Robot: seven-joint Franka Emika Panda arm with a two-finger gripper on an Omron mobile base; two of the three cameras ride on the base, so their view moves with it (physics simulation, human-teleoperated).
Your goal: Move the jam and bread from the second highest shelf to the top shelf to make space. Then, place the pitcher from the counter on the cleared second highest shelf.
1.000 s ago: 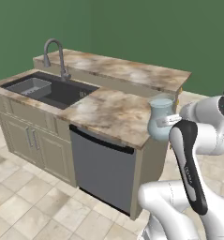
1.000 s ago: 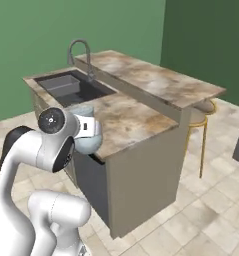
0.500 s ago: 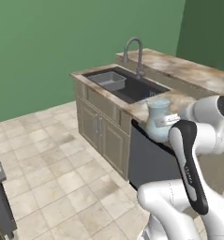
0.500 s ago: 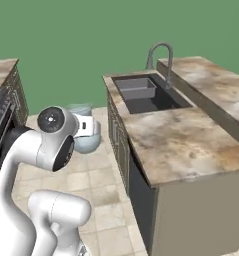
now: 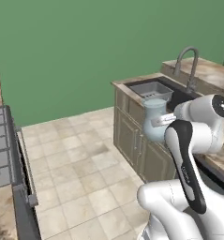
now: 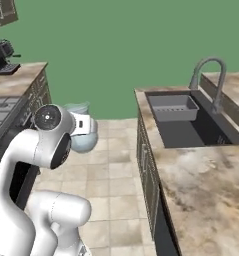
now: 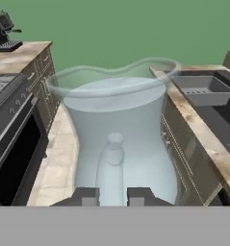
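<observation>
the gripper [image 7: 112,196] is closed on the pitcher [image 7: 119,139]; in the hand view its two dark tips stand close together at the base of the pale blue glass, on each side of the handle. the pitcher is upright, lifted in the air over the tiled floor [image 5: 80,173], not on any surface. in the left base view the pitcher [image 5: 154,119] hangs partly behind the white arm, close to the cream cabinets [image 5: 132,136]. in the right base view the pitcher [image 6: 81,131] is partly hidden behind the arm's round joint.

to the right is the counter [image 6: 201,185] with a dark sink [image 6: 191,125], a grey basket [image 6: 173,107] inside it and a curved tap [image 6: 208,80] at the far side. to the left is a stove [image 7: 13,120] with a dark oven door, and on the far left surface stands a black coffee machine [image 6: 2,56]. a green wall [image 5: 76,51] closes the far side. between the stove and the counter the floor is an open passage, and the pitcher is in the middle of it.
</observation>
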